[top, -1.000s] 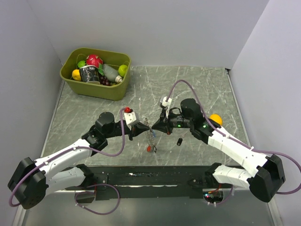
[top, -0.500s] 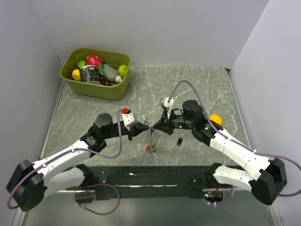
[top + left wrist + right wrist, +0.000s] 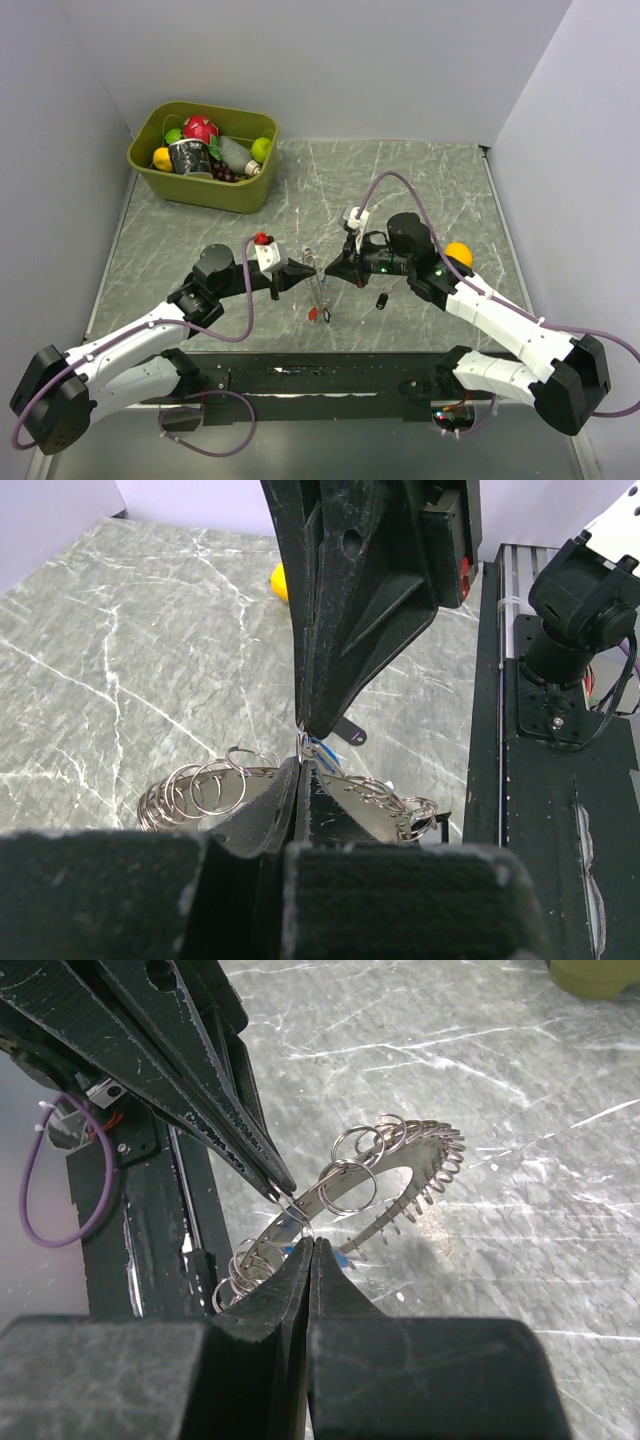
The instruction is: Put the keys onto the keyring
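Drawing leftward since a second ago, left end effector [image 3: 302, 269], clenched with right end effector [image 3: 329, 273] on the keyring cluster [image 3: 319, 287] above the bench [image 3: 420, 180], stretches it, probably prising a ring open; red key [image 3: 314, 314] hangs beneath, black key [image 3: 381, 300] lies unthreaded just right.

The left arm [image 3: 130, 342] and right arm [image 3: 500, 318] wear white shells with black joints, bolted to a black rail [image 3: 320, 380]. Each ends in black tapered fingers [image 3: 290, 272]. Purple cables [image 3: 392, 175] loop beyond the rail; green lights [image 3: 381, 268] dot the right arm.
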{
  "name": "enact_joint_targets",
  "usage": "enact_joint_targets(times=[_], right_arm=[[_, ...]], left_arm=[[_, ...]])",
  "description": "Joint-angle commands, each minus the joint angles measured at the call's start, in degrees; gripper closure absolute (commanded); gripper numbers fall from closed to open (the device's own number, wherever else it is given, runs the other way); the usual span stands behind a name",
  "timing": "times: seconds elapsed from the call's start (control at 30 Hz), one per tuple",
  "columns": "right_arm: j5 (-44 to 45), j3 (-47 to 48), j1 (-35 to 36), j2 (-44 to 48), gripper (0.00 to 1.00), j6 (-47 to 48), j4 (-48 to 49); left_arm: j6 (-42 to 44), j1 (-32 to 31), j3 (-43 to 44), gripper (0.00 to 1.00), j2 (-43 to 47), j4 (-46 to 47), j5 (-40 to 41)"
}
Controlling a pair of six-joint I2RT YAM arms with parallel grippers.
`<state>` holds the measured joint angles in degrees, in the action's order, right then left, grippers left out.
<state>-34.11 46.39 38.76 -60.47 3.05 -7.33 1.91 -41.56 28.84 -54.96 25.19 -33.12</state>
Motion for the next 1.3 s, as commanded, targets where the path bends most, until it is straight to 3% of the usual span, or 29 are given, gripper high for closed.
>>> enact_joint_targets(times=[0.0, 0.07, 0.1, 0.13, 0.23, 0.27, 0.5, 0.73, 0.9, 1.03, 1.07, 1.13, 1.27], right_arm=[[1.15, 1.24, 0.17, 0.00, 1.00, 0.64, -0.05], [2.54, 1.16, 0.17, 0.61, 0.81, 0.64, 0.39], [3.34, 0.64, 0.09, 1.66, 0.66, 0.47, 0.74], [4.22, 0.20, 0.17, 2.28, 0.34, 0.47, 1.09], [6.68, -1.47, 0.17, 5.00, 0.03, 0.38, 3.11], [7.03, -2.09, 0.00, 5.79, 0.01, 0.29, 3.90], [-0.93, -3.85, -0.27, 10.10, 0.01, 3.88, 6.45], [-19.83, -3.59, -4.92, 12.83, 0.22, 3.37, 9.36], [-23.45, -0.52, -5.28, 9.59, 0.24, 4.77, 5.32], [-25.74, 0.72, -5.10, 6.51, 0.33, 4.51, 4.96], [-26.09, 0.72, -5.19, 5.63, 0.36, 3.73, 5.39], [-26.27, 0.89, -5.10, 5.10, 0.53, 3.19, 6.45], [-25.75, -0.07, -5.19, 4.74, 0.51, 1.53, 8.64]], left_arm=[[-0.07, -0.45, 0.34, 0.99, 1.87, 5.93, -2.29], [0.02, -0.45, 0.43, 0.99, 1.96, 5.66, -2.47], [0.20, -0.45, 0.25, 0.99, 1.96, 5.66, -2.38], [0.20, -0.36, 0.16, 0.99, 1.96, 5.75, -2.30], [0.20, -0.45, 0.51, 0.99, 1.87, 5.49, -2.56], [0.20, -0.45, 0.52, 0.99, 1.87, 5.22, -2.65], [0.99, -0.36, 1.48, 0.99, 1.96, 4.96, -5.01], [1.08, -0.45, 1.04, 0.99, 1.88, 7.68, -10.55], [0.20, -0.45, 1.39, 0.99, 1.00, 9.88, -13.72], [-1.21, -0.45, 1.39, 0.99, 0.03, 12.60, -14.60], [-1.56, -0.54, 1.57, 0.99, 0.11, 12.78, -14.43], [-1.47, -0.54, 1.74, 0.99, 0.03, 12.87, -14.51], [-1.47, -0.54, 1.66, 0.99, 0.11, 13.48, -14.08]])
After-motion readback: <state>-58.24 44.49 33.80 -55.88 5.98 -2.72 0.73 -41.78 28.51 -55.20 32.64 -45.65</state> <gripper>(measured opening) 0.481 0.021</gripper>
